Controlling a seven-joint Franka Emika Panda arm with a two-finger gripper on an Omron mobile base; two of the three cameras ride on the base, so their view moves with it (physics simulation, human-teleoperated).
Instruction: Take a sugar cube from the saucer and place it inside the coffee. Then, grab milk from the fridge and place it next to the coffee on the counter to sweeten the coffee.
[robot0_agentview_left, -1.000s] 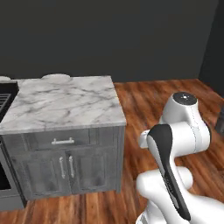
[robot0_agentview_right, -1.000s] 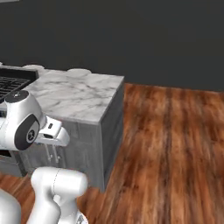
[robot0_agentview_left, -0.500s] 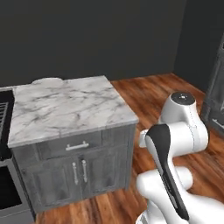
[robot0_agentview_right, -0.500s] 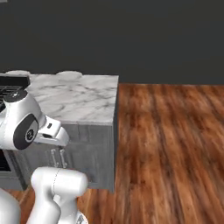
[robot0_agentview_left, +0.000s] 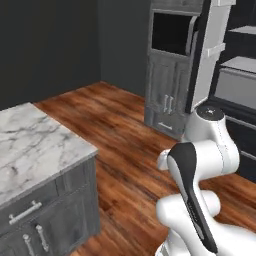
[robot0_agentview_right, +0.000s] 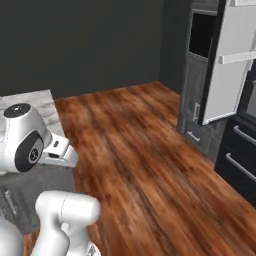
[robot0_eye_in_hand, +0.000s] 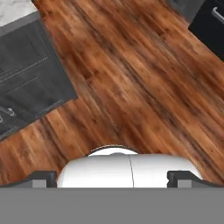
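Note:
The marble counter lies at the left, over grey cabinets; its edge also shows behind my arm and as a corner in the hand view. The fridge stands at the right, dark with pale shelves, and its pale grey door is swung open; that door also shows from the other side. My gripper is open, pointing down at the wooden floor, with nothing between its fingertips. The sugar cube, saucer, coffee and milk are out of view.
A tall grey cabinet with a dark opening stands just left of the fridge door. Dark drawers with metal handles sit low at the right. Wooden floor stretches between the counter and the fridge.
The whole picture has swung to the right as the base turns: the counter slid off to the left and the fridge with its open door came into view. The arm keeps its folded pose.

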